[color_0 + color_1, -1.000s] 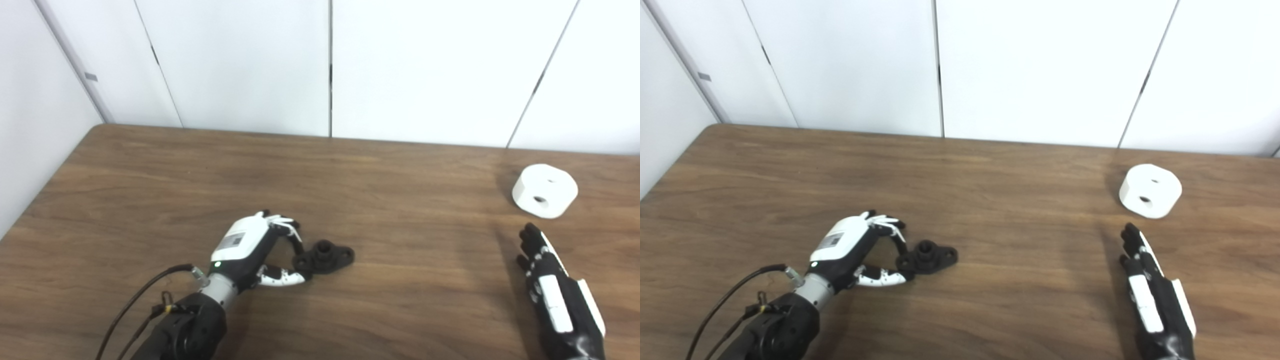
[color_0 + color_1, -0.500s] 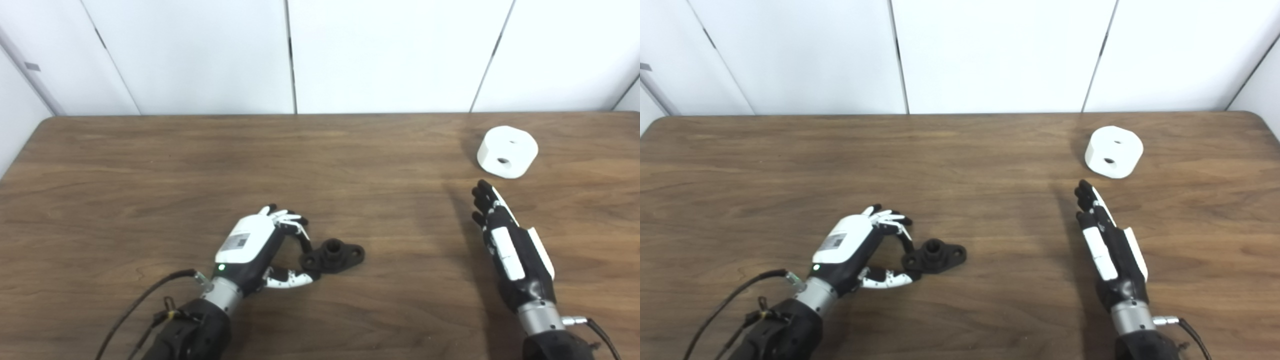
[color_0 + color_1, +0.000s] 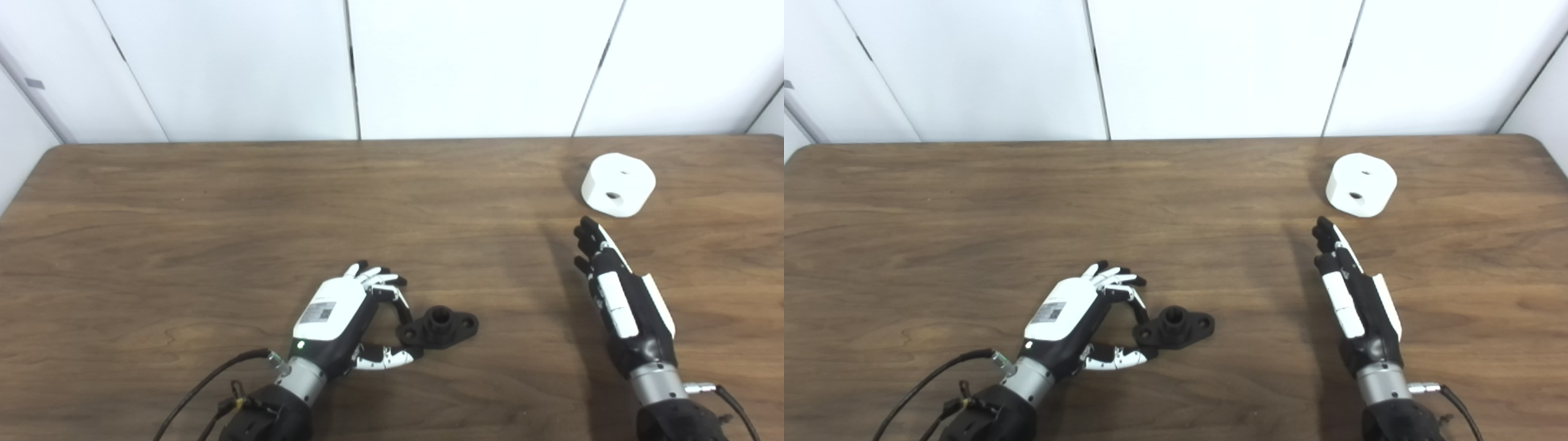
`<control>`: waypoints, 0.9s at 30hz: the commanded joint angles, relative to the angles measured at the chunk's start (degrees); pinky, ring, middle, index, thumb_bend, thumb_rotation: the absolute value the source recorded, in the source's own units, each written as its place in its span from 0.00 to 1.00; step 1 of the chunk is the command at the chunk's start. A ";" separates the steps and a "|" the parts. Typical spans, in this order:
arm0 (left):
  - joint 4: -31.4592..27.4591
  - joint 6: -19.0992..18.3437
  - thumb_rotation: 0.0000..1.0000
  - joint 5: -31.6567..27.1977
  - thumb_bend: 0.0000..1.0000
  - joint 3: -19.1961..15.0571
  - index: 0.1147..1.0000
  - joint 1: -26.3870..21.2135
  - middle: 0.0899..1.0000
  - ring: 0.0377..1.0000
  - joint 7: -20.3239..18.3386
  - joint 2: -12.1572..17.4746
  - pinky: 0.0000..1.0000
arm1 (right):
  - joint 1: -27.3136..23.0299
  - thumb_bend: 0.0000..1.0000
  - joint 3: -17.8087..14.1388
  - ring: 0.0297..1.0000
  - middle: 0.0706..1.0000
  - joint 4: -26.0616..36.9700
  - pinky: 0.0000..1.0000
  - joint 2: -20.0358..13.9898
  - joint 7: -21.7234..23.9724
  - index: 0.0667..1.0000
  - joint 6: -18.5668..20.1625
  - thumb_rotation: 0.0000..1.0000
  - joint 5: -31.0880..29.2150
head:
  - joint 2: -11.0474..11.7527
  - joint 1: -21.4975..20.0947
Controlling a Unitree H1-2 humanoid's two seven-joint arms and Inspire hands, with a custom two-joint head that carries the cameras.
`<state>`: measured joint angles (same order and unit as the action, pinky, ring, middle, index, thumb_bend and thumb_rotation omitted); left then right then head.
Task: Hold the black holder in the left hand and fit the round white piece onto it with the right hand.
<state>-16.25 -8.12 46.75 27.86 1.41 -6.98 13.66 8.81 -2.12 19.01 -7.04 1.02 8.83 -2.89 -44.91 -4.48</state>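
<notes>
Fingers (image 3: 398, 304) of the left hand (image 3: 334, 321) curled down over the near-left end of the holder (image 3: 438, 326), and the thumb reached in under that same end from the front, so the holder's flange sat pinched between them while the rest of it lay flat on the table (image 3: 184, 233). Whether the grip was firm or only a light touch could not be told. The holder's short round post stood upright in its middle, with a mounting ear at either side, the right ear clear of the hand. Bare wood lay open to the right of the holder as far as the right hand (image 3: 618, 294), and a broad free stretch ran behind it to the table's far edge at the wall (image 3: 465, 61). The right hand lay well apart from the holder, flat and edge-on, its fingers straight, close together, holding nothing and pointing toward the far edge, slightly to the left. Just beyond those fingertips, not touching them, sat the white piece (image 3: 617, 184), a thick round puck with two small holes in its top, resting near the table's far right corner with little room left behind it and to its right.
</notes>
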 commanded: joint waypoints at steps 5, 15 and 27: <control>1.44 2.15 0.05 0.91 0.52 0.44 0.42 0.88 0.80 0.90 0.00 -0.27 1.00 | -1.37 0.65 -0.87 0.98 0.94 2.26 0.96 0.08 0.13 0.93 -1.07 0.83 -0.76 | 0.34 -1.08; 1.50 2.44 0.06 0.94 0.52 -0.43 0.42 1.03 0.79 0.89 -0.27 -0.48 1.00 | -2.96 0.68 -4.73 0.98 0.97 9.55 0.94 -4.56 -0.63 0.92 4.16 0.53 2.90 | 1.16 -4.35; 0.72 1.51 0.06 1.50 0.52 -1.73 0.42 1.17 0.80 0.89 -1.65 -0.35 1.00 | -8.62 0.79 -9.25 0.94 0.90 14.77 0.94 -14.00 0.14 0.82 12.18 0.34 11.78 | 1.54 -4.27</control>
<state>-15.60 -6.22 46.84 25.99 2.02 -7.29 13.08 2.51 -10.40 31.58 -19.30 0.73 21.14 8.18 -43.33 -8.70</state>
